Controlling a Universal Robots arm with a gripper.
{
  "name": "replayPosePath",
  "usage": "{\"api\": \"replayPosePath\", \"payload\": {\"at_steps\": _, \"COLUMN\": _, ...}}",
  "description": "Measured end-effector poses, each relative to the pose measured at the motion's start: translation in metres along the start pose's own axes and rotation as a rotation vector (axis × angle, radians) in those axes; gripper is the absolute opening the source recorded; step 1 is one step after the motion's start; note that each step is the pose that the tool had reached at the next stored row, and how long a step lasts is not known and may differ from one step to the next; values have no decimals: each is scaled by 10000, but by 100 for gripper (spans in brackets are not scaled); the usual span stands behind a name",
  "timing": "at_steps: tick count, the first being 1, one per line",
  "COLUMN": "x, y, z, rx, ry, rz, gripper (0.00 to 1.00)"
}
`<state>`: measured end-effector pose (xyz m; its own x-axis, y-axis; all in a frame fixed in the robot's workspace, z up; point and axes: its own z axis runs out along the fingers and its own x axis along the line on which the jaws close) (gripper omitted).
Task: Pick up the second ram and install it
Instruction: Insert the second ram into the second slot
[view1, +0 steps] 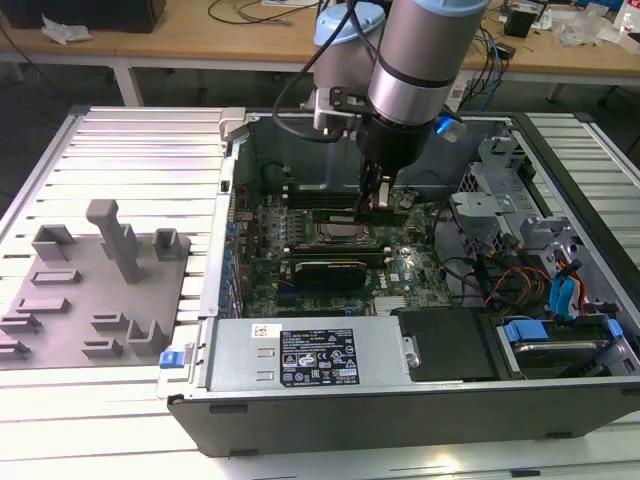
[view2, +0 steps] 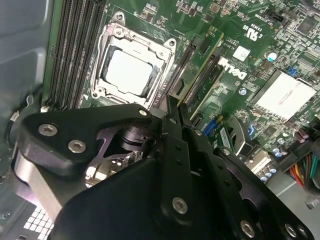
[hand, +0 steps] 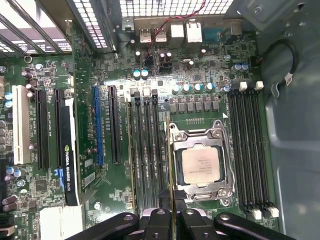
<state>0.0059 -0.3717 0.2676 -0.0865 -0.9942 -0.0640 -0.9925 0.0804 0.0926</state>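
**Second ram held edge-on above the memory slots**

The tool (hand: 172, 220) is down inside the open computer case (view1: 400, 400), its two fingers (view2: 172, 125) closed on a thin greenish board, the second ram (hand: 173, 197), which stands on edge between them. In the first wrist view the stick runs in line with the bank of long dark memory slots (hand: 147, 150) just beside the processor socket (hand: 201, 165). I cannot tell whether its lower edge already touches a slot or hangs just above one. Another bank of slots (hand: 247, 150) lies on the socket's other side, and a graphics card (hand: 67, 150) sits further off. Out on the tabletop, the grey block fixture (view1: 105, 280) stands well apart

I judge the picking up done and the seating in hand. Seating calls for the stick square to its slot and a straight, even push
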Motion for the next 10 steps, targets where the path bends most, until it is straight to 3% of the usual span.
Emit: {"api": "replayPosePath", "payload": {"at_steps": 10, "x": 5, "y": 1, "z": 119, "rx": 0, "ry": 0, "rz": 0, "gripper": 14}}
